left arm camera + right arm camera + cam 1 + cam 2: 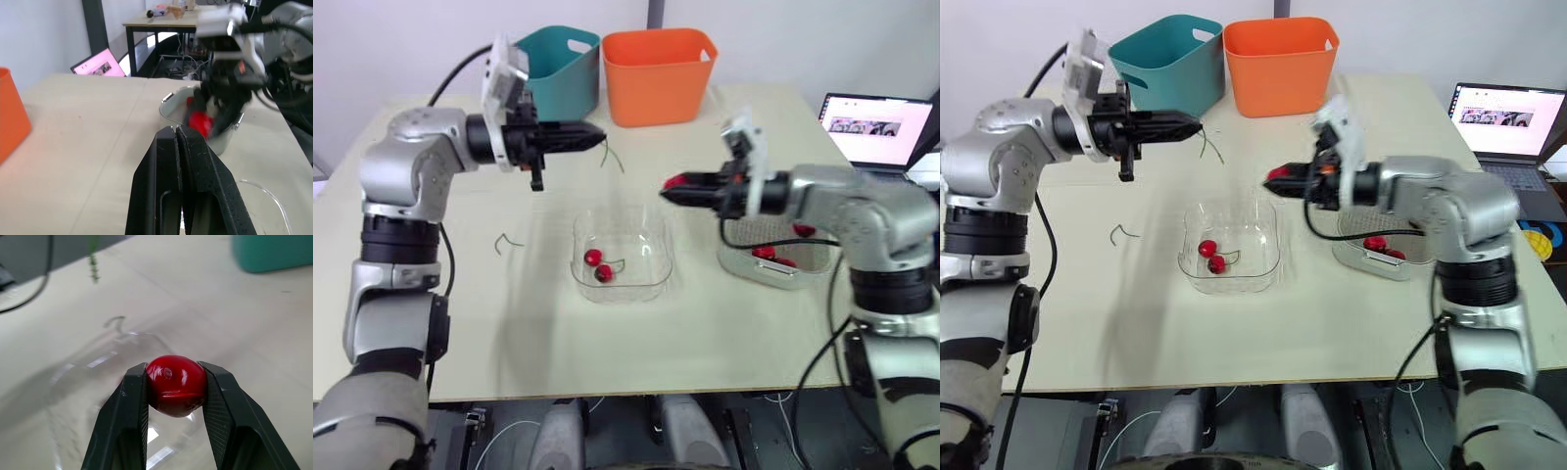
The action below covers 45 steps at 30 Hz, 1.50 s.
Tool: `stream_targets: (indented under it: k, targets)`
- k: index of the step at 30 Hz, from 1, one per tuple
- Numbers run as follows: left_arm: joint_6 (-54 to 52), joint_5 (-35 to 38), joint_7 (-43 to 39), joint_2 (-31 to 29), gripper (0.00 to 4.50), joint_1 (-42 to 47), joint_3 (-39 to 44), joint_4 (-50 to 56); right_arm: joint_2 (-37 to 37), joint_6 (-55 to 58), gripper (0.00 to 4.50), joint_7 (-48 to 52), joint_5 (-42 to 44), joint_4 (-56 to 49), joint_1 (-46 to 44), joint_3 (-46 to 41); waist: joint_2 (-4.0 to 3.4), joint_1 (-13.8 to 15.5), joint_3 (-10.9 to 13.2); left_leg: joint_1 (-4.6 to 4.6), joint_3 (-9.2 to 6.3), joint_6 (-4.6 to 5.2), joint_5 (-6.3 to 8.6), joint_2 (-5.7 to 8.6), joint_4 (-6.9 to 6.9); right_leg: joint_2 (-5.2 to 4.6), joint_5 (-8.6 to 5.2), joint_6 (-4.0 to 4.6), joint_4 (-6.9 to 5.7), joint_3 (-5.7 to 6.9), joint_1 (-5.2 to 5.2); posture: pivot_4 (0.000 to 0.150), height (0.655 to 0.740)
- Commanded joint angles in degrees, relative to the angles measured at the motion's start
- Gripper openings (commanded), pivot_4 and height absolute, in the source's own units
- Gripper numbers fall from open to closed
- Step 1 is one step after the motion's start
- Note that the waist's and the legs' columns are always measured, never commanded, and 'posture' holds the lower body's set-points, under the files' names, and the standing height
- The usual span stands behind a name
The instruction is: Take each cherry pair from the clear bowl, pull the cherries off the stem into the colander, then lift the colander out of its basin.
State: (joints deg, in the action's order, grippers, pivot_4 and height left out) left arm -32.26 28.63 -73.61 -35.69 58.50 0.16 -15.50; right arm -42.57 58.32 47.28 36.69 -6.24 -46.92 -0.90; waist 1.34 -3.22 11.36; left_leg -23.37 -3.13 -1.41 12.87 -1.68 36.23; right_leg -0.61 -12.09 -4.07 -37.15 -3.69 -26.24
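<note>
Pinching a glossy red cherry point(175, 389) between its black fingers, the right gripper point(173, 369) is held above the pale wooden table point(509, 323), between the clear square plastic bowl point(656, 245) and the metal mesh colander point(815, 257), which is seated in its clear basin point(736, 262) with loose red cherries point(766, 253) inside. The left gripper point(592, 136) is pressed together on a thin green stem point(1211, 147), dangled near the teal plastic bin point(563, 73). One stemmed cherry pair point(598, 265) is seen in the bowl.

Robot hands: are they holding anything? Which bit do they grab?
The right gripper pinches one red cherry across its round sides. The left gripper is closed on a bare green stem, held by one end, with the rest dangling.
</note>
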Motion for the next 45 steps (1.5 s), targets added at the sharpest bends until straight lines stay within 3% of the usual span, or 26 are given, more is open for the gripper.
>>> stream_targets:
  k: [1, 6, 14, 23, 24, 33, 38, 45]
  targets:
    - [-0.1, 0.6, -0.3, -0.4, 0.0, -0.2, 0.6, 2.8, -7.9, -3.9, 1.23, 3.6, -3.0, 2.1, 3.5, -4.0, 0.0, 0.1, 0.0, 0.01, 0.01, 0.0, 0.0, 0.0, -0.01, 0.0, -0.01, 0.0, 0.01, 0.0, 0.0, 0.15, 0.74]
    - [-0.1, 0.3, -0.9, -0.3, 0.0, -1.0, -0.1, 2.2, -15.9, -9.1, 1.23, 5.8, -7.8, 4.9, 11.6, -5.0, 0.0, 0.3, 0.0, 0.05, 0.08, 0.0, 0.0, -0.01, -0.01, 0.01, -0.04, -0.06, 0.02, -0.05, 0.01, 0.15, 0.74]
    - [2.8, -2.2, -2.4, -0.3, 0.0, -1.2, -1.7, 0.6, -15.8, -13.6, 1.23, 4.9, -12.5, 7.5, 15.2, -4.0, 0.0, -0.4, 0.0, 0.08, 0.08, 0.0, 0.0, -0.01, -0.01, 0.03, -0.09, -0.14, -0.04, -0.07, 0.01, 0.15, 0.74]
    - [3.7, -3.7, -2.6, -0.7, 0.0, -1.5, -1.5, 0.2, -15.6, -13.1, 4.3, 6.3, -13.0, 8.3, 14.2, -4.5, 0.0, -0.3, 0.0, 0.07, 0.08, 0.0, 0.0, -0.01, 0.0, 0.03, -0.07, -0.11, -0.04, -0.07, 0.02, 0.15, 0.74]
    - [3.9, -3.8, -2.4, -0.7, 0.0, -1.5, -1.4, 0.1, -15.3, -13.1, 4.48, 6.3, -12.6, 8.5, 13.6, -5.0, 0.0, -0.3, 0.0, 0.07, 0.08, 0.0, 0.0, -0.01, 0.0, 0.03, -0.06, -0.09, -0.04, -0.07, 0.01, 0.15, 0.74]
    - [5.9, -5.5, 3.0, -4.9, 0.0, -1.8, 3.3, -4.3, -5.4, -2.3, 4.48, 3.6, 0.1, 0.7, 2.6, -9.2, 0.0, -0.8, 0.0, 0.11, 0.03, 0.0, 0.0, -0.04, -0.05, 0.08, -0.01, 0.0, -0.08, -0.07, 0.0, 0.15, 0.74]
    - [7.0, -6.7, 7.3, -10.5, 0.0, -7.0, 7.7, -7.6, 4.8, 3.4, 4.48, -1.5, 5.6, -7.2, -3.4, -5.2, -0.01, -0.8, 0.0, 0.12, 0.03, 0.0, 0.0, -0.05, -0.06, 0.07, -0.01, 0.01, -0.11, -0.08, -0.03, 0.15, 0.74]
    - [2.3, -4.5, 5.5, -15.5, 0.0, -19.3, 11.9, -9.2, 12.8, 6.0, 4.48, -5.6, 5.1, -15.4, -6.9, 6.6, 0.03, -0.2, 0.0, -0.03, -0.02, 0.0, 0.0, -0.03, 0.01, -0.03, 0.0, 0.01, -0.04, 0.04, -0.02, 0.15, 0.74]
